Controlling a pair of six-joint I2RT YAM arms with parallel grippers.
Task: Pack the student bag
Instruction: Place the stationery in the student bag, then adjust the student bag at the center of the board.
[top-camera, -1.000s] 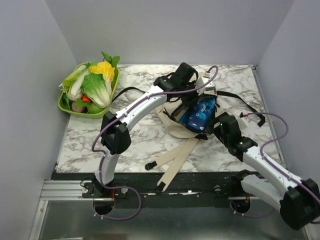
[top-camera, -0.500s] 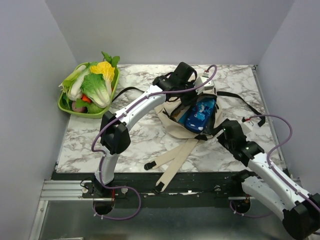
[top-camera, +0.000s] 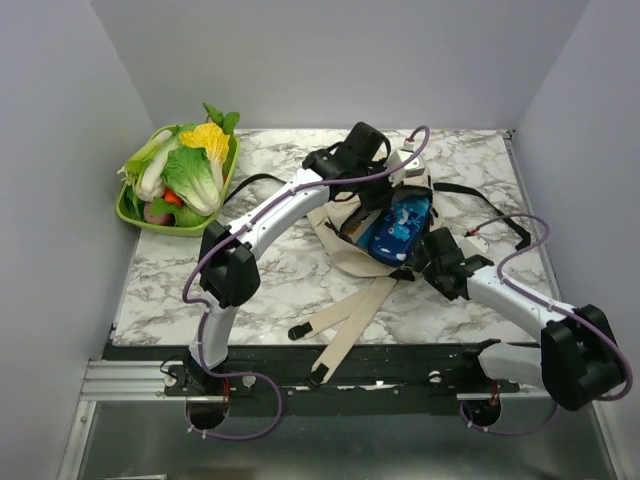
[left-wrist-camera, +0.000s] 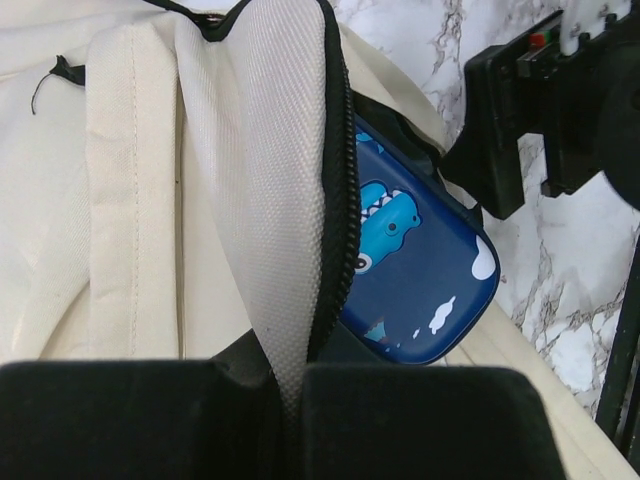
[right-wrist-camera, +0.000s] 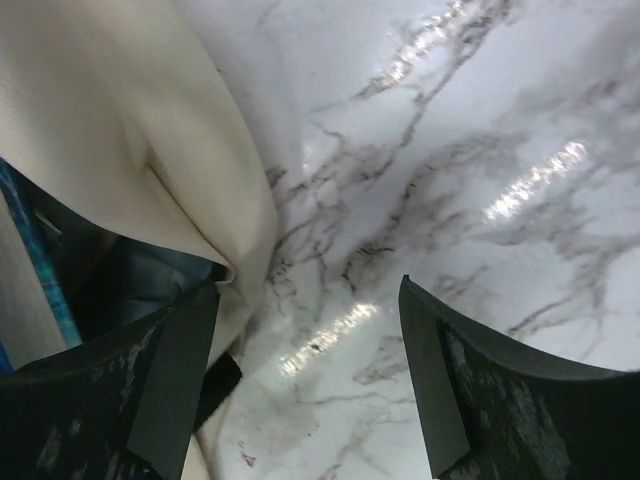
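The student bag (top-camera: 350, 250), beige cloth with black zip trim, lies mid-table with its mouth held up. My left gripper (top-camera: 392, 178) is shut on the bag's opening flap; in the left wrist view its fingers (left-wrist-camera: 400, 420) pinch the woven cloth beside the zip (left-wrist-camera: 345, 200). A dark-blue pencil case (top-camera: 395, 228) with a cartoon print (left-wrist-camera: 410, 290) sits inside the mouth. My right gripper (top-camera: 425, 255) stands open at the bag's right lower edge. In the right wrist view it (right-wrist-camera: 310, 370) spans bare marble, its left finger against the bag's cloth (right-wrist-camera: 130, 120).
A green basket (top-camera: 135, 212) of toy vegetables stands at the back left. Long beige straps (top-camera: 345, 320) run from the bag to the table's near edge. A black strap (top-camera: 480, 200) trails to the right. Grey walls close in both sides.
My right arm has dropped low and its gripper is still at the bag's right edge. The left gripper has kept its hold on the flap.
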